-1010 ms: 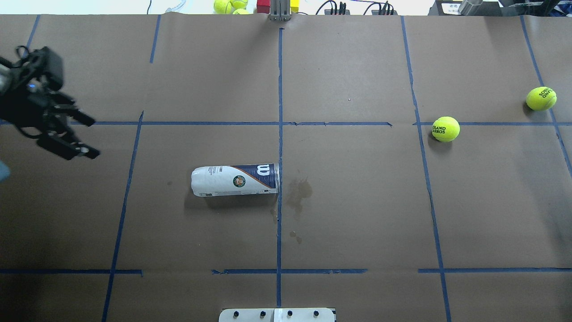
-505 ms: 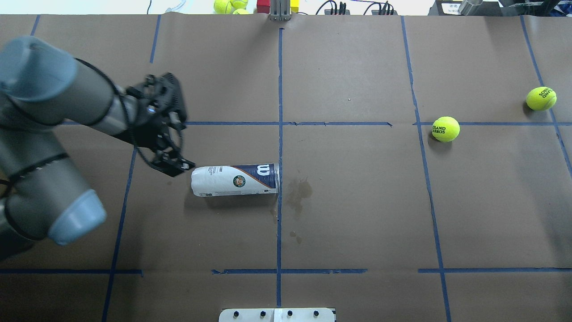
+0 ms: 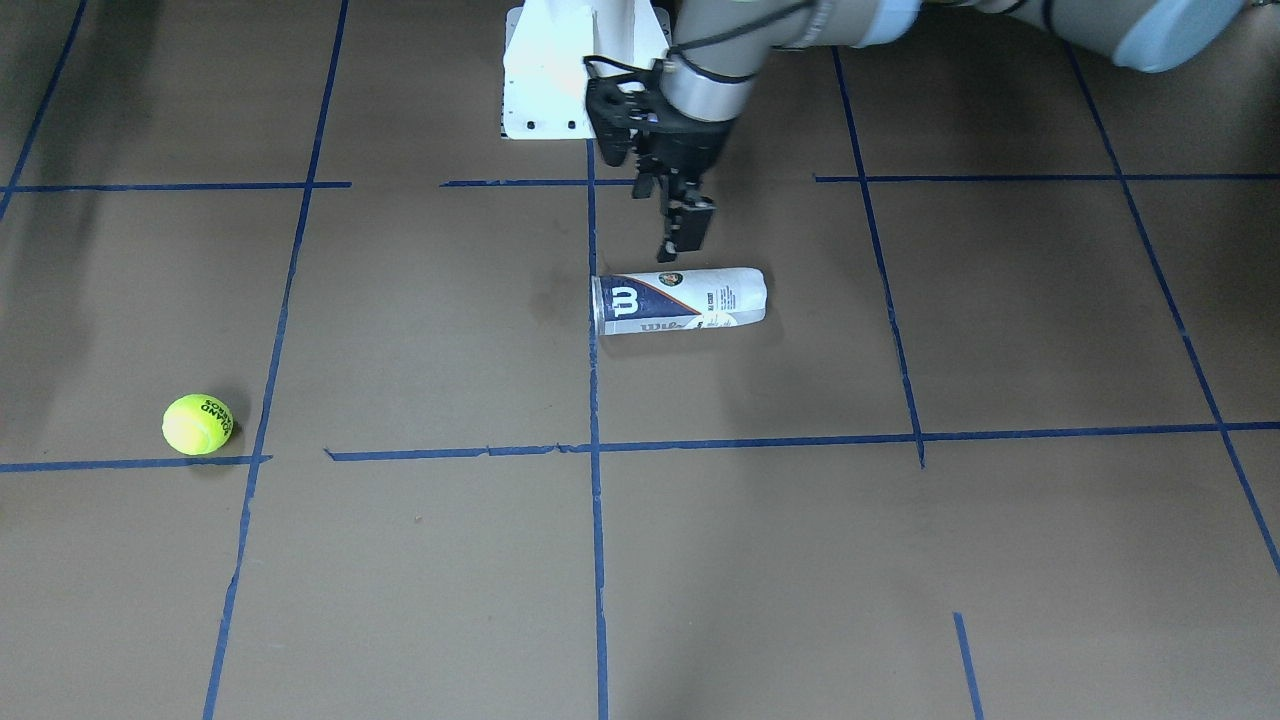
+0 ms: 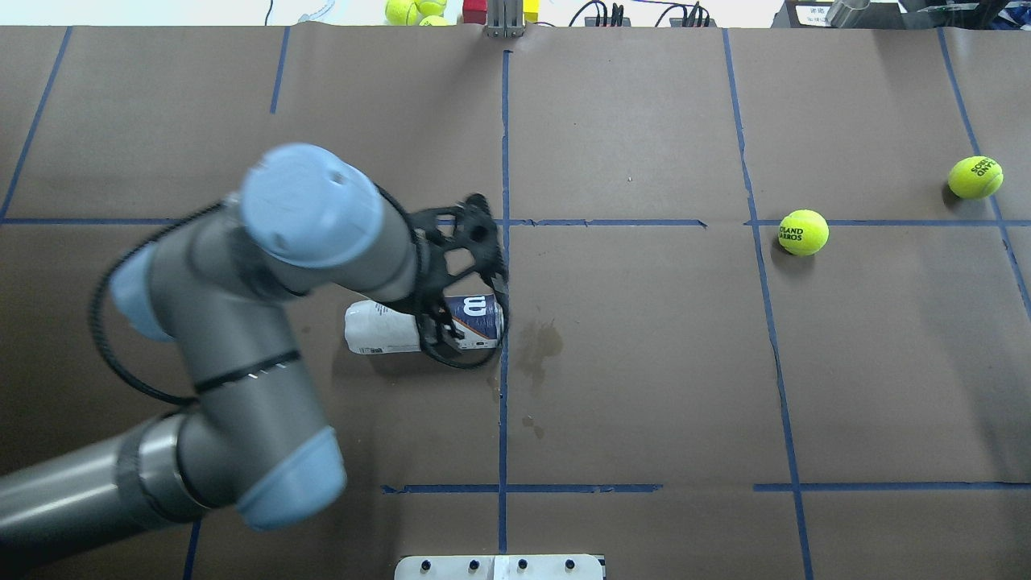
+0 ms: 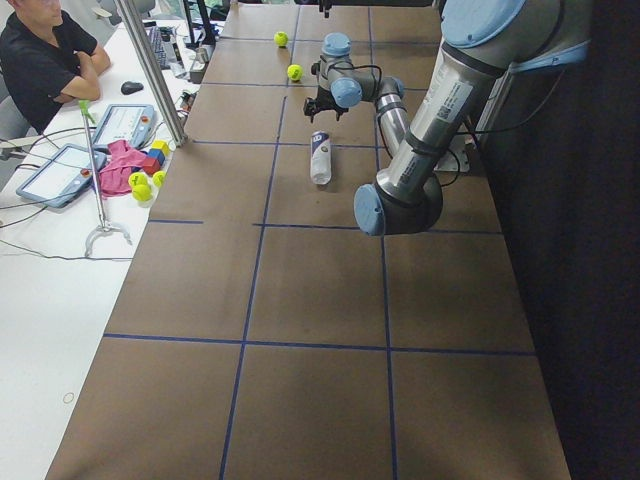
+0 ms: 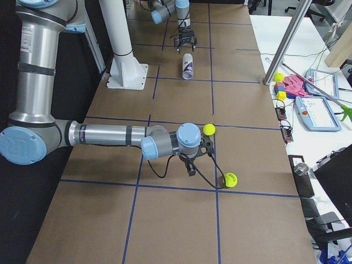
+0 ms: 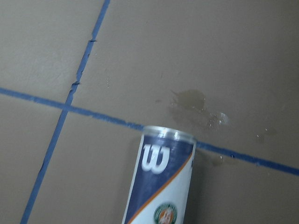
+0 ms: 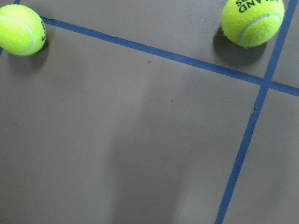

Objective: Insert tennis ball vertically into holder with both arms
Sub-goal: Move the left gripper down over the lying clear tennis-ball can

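Observation:
The holder (image 3: 685,300) lies on its side near the table's middle, navy "W" end at the centre tape line; it also shows in the overhead view (image 4: 374,329) and the left wrist view (image 7: 159,186). My left gripper (image 3: 680,235) hangs well above the holder, fingers pointing down, open and empty. Two tennis balls (image 4: 803,232) (image 4: 975,177) rest on the table's right side, and both show in the right wrist view (image 8: 21,29) (image 8: 252,21). My right gripper (image 6: 190,168) shows only in the exterior right view, between the two balls; it is open.
The white robot base (image 4: 499,566) stands at the near edge. A damp stain (image 4: 540,342) marks the paper by the holder's open end. Spare balls (image 4: 411,10) and coloured blocks sit beyond the far edge. An operator (image 5: 45,60) sits at the side desk.
My left arm has swept in from the table's left edge to above the holder. The holder and both balls have not moved.

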You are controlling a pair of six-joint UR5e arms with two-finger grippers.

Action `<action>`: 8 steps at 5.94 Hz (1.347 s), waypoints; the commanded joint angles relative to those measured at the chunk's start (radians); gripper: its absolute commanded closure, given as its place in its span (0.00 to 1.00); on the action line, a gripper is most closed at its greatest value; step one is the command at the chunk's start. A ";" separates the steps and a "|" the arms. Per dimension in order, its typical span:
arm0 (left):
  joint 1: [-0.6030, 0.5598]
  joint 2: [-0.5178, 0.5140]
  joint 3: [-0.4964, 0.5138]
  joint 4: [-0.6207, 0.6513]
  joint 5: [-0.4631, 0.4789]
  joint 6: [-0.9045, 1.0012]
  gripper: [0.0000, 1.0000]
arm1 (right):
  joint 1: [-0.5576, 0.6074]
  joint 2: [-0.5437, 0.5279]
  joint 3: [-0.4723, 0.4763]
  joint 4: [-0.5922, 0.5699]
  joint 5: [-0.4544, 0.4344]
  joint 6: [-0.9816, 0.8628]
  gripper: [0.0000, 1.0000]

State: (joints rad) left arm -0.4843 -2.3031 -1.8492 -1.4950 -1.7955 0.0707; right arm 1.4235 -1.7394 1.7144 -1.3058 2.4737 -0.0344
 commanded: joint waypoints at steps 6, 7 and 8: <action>0.111 -0.219 0.323 0.216 0.303 0.163 0.00 | -0.002 0.000 -0.002 0.000 -0.007 0.039 0.00; 0.131 -0.220 0.323 0.214 0.306 0.134 0.00 | -0.002 0.000 -0.006 0.000 -0.007 0.039 0.00; 0.139 -0.219 0.330 0.210 0.320 0.114 0.00 | -0.002 0.000 -0.007 0.000 -0.007 0.039 0.00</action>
State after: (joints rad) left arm -0.3557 -2.5217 -1.5261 -1.2818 -1.4877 0.2049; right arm 1.4220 -1.7395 1.7092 -1.3054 2.4667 0.0043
